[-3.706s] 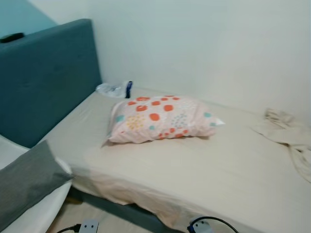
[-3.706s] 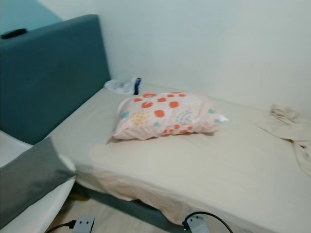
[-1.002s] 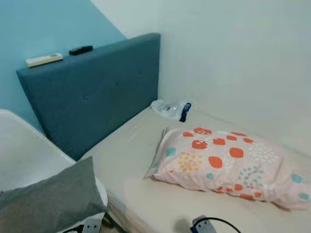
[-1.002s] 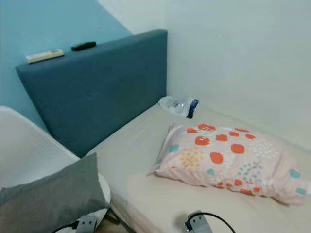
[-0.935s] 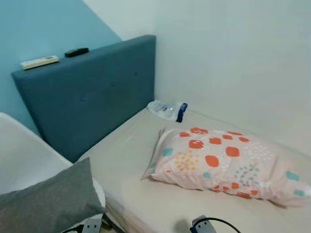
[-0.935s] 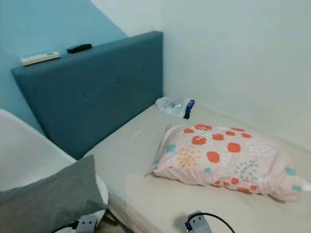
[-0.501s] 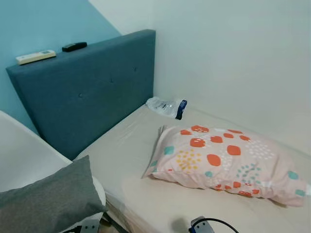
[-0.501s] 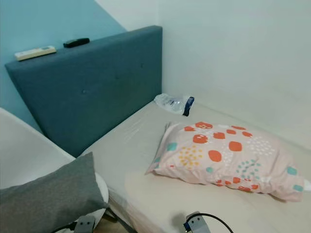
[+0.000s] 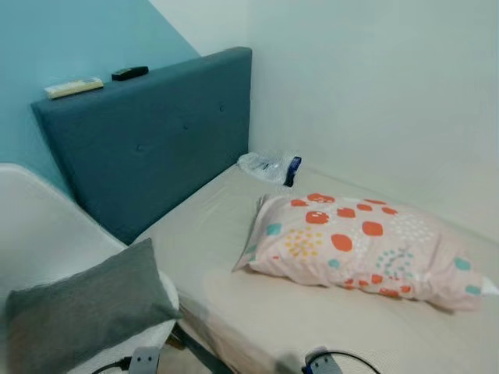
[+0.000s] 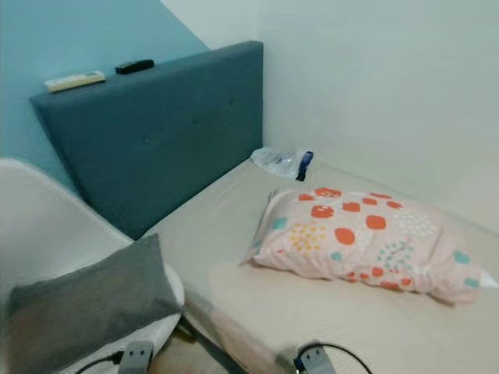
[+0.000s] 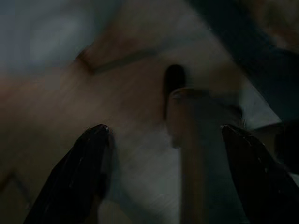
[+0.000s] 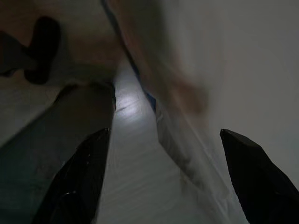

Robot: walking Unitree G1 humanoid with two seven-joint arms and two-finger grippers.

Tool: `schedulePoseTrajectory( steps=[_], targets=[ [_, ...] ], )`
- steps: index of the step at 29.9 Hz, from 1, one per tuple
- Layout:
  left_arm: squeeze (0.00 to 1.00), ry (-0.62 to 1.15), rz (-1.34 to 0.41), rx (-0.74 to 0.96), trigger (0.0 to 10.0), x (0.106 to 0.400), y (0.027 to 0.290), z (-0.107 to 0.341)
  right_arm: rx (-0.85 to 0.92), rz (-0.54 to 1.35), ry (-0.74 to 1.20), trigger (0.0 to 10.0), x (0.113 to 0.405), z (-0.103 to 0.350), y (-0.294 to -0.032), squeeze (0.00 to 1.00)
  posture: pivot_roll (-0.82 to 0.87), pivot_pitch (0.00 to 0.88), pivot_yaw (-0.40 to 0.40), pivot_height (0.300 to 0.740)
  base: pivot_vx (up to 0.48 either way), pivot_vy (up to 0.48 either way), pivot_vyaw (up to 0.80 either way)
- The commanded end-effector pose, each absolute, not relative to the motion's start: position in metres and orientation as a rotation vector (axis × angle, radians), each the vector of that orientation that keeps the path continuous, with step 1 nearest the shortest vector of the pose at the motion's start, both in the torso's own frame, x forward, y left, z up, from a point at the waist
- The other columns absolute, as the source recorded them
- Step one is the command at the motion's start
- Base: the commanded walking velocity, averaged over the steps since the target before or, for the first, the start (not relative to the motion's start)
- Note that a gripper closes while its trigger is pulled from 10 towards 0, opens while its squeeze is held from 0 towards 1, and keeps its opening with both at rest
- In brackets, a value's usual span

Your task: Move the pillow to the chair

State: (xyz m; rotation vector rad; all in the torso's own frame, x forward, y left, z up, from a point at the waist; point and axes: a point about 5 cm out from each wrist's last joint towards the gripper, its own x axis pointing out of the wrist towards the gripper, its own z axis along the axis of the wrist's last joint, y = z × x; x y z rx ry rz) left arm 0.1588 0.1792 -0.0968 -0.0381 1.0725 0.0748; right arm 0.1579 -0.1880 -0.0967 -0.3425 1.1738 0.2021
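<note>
A pink pillow (image 9: 362,251) with orange, teal and yellow spots lies on the beige bed (image 9: 226,226), near the white wall. At the lower left stands a white chair (image 9: 43,234) with a grey cushion (image 9: 86,312) on its seat. My left gripper (image 11: 163,154) hangs low over the floor with its two black fingers spread apart and nothing between them. My right gripper (image 12: 163,168) hangs beside the bed's sheet edge, also open and empty. Both wrist views are dark and blurred.
A dark blue headboard (image 9: 148,140) stands behind the bed, with a white remote (image 9: 73,87) and a black remote (image 9: 129,73) on top. A crumpled plastic bottle (image 9: 269,166) lies in the bed's corner. Grey parts and cables of my own arms show at the bottom edge.
The whole picture has shifted slightly right and down, so the camera moved; the chair and grey cushion fill more of the lower left. The pillow has not moved on the bed.
</note>
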Motion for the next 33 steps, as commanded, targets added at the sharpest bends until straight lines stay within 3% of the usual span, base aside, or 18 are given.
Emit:
schedulePoseTrajectory(
  steps=[1, 27, 33],
  targets=[
    [0.00, 1.086, 0.084, -0.042, 10.0, 0.155, 0.181, -0.098, -0.334, 0.201, 1.165, 10.0, 0.160, -0.096, -0.185, 0.00, 0.06, 0.000, -0.033, 0.740, 0.000, 0.000, 0.00],
    [0.00, 1.082, 0.064, -0.017, 10.0, 0.155, 0.181, -0.098, -0.324, 0.191, 1.159, 10.0, 0.160, -0.096, -0.186, 0.00, 0.05, 0.000, -0.032, 0.740, 0.000, 0.000, 0.00],
    [0.00, 1.082, 0.073, -0.033, 10.0, 0.152, 0.182, -0.099, -0.165, 0.064, 1.018, 10.0, 0.192, -0.081, -0.185, 0.00, 0.05, 0.000, -0.028, 0.740, 0.000, 0.000, 0.00]
  ],
)
